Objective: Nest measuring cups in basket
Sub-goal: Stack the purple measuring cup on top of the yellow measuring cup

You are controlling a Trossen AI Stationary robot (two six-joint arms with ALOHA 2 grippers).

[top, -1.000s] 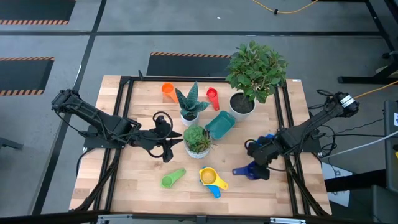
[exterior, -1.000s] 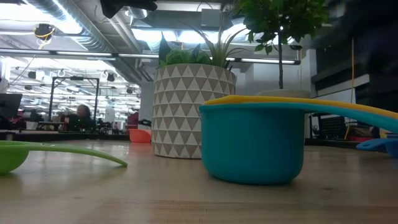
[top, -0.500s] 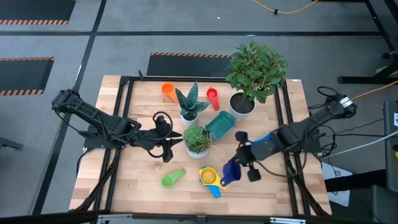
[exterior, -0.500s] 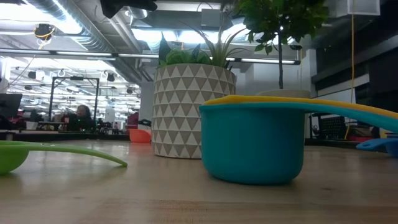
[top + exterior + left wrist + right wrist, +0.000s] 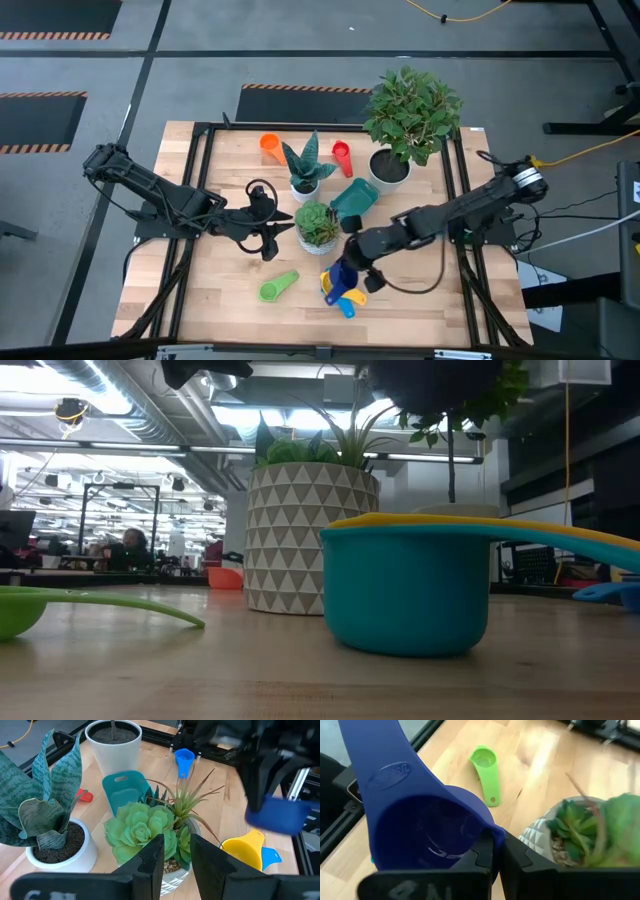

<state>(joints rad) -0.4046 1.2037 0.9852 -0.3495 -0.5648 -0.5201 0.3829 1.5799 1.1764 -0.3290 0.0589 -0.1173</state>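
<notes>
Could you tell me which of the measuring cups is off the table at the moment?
The dark blue measuring cup: the right tool holds it in the air above the yellow cup. The others lie on the table.

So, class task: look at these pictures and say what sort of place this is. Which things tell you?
Probably a robotics lab or workshop inside a large open-plan workspace. Two dark robot arms are mounted at a wooden table, hazard-striped tape marks the grey floor, and the low view shows exposed ceiling ducts and desks with a person behind.
</notes>
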